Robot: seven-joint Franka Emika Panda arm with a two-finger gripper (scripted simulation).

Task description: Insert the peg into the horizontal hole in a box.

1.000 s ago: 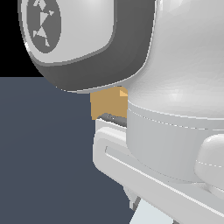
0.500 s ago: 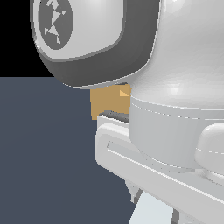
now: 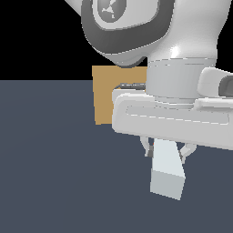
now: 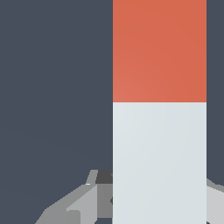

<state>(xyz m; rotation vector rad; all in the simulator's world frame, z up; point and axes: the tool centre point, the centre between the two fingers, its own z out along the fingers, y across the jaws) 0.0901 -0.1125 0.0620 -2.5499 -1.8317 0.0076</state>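
My gripper is shut on the peg, whose pale grey-white end points toward the camera, above the dark floor. In the wrist view the peg runs away from my gripper. Its pale part lies between the fingers and its orange-red end section is at the far end. The tan box stands behind the hand, on the exterior view's left, with its right part covered by the arm. I cannot see the hole; the wrist and hand hide that part of the box.
The white arm and its grey-ringed joint fill the upper and right part of the exterior view. A dark blue-grey floor spreads below, and it and the gripper fingers are all that surrounds the peg in the wrist view.
The hand has risen in the exterior view with the peg in it. The peg's pale end now hangs above the floor, and more of the tan box shows.
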